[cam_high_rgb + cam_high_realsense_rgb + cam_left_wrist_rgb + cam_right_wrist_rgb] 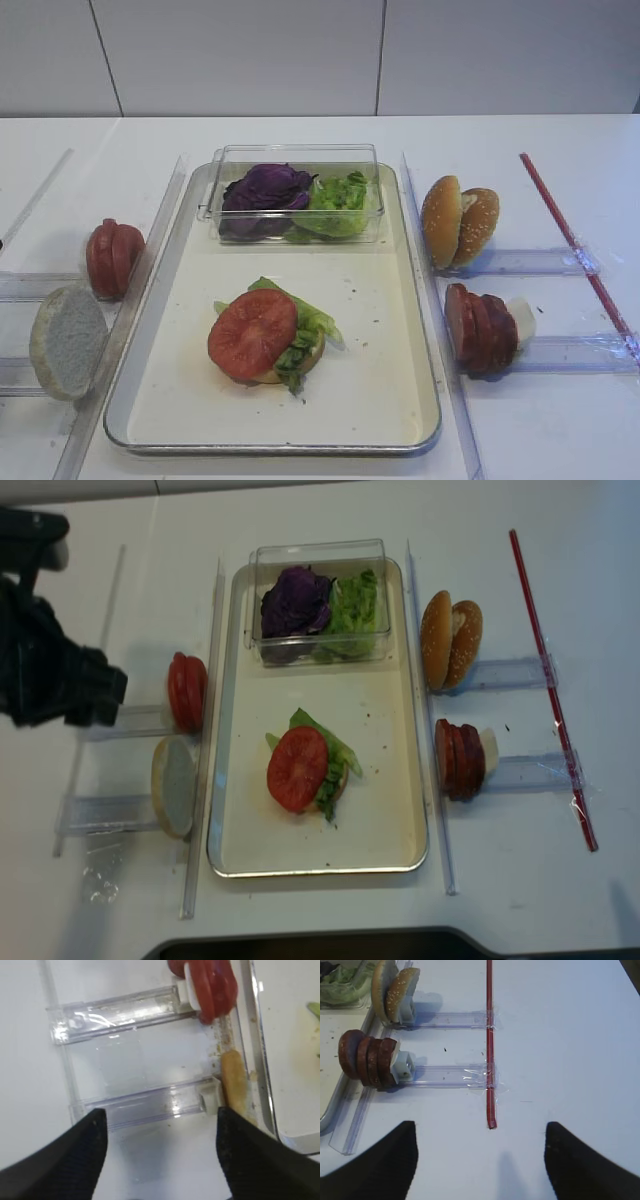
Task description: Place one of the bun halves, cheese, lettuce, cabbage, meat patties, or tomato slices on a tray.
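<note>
Nearest us, we saw both tools spread apart and holding nothing, the left tool [160, 1155] over clear rails beside the tray [420, 330] and the right tool [480, 1160] over the bare white surface [570, 1050] by a red stick [490, 1040]. On the tray a tomato slice [252, 333] lay on lettuce [310, 325] over a bun half [300, 365]. Farther back sat a clear box [295, 160], with meat patties [480, 328] standing right of the tray.
</note>
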`<action>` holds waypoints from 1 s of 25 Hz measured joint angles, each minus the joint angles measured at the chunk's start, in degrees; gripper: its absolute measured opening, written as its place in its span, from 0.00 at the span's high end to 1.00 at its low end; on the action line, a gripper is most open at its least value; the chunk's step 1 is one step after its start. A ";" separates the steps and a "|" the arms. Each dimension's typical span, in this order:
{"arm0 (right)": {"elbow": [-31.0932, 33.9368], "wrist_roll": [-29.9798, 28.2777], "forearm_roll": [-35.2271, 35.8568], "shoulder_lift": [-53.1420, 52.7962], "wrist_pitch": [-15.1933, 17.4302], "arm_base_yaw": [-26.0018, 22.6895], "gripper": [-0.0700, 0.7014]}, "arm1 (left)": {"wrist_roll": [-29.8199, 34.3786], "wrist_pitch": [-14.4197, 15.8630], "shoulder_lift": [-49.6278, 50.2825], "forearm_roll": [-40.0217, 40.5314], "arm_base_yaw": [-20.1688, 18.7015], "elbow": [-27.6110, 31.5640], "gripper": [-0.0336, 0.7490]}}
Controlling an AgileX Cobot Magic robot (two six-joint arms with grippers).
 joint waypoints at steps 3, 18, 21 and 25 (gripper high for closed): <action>0.00 0.00 0.00 0.00 0.00 0.00 0.18 | 0.82 -0.40 -4.66 -2.01 0.00 4.41 0.36; 0.00 0.00 0.00 0.00 0.00 0.00 0.18 | 0.72 -1.57 -29.33 -2.35 0.00 19.03 0.36; 0.00 0.00 0.00 0.00 0.00 0.00 0.18 | 0.72 -1.50 -34.45 -2.35 0.00 22.25 0.36; 0.00 0.00 0.00 0.00 0.00 0.00 0.18 | 0.51 -0.98 -41.34 -2.35 0.00 26.36 0.36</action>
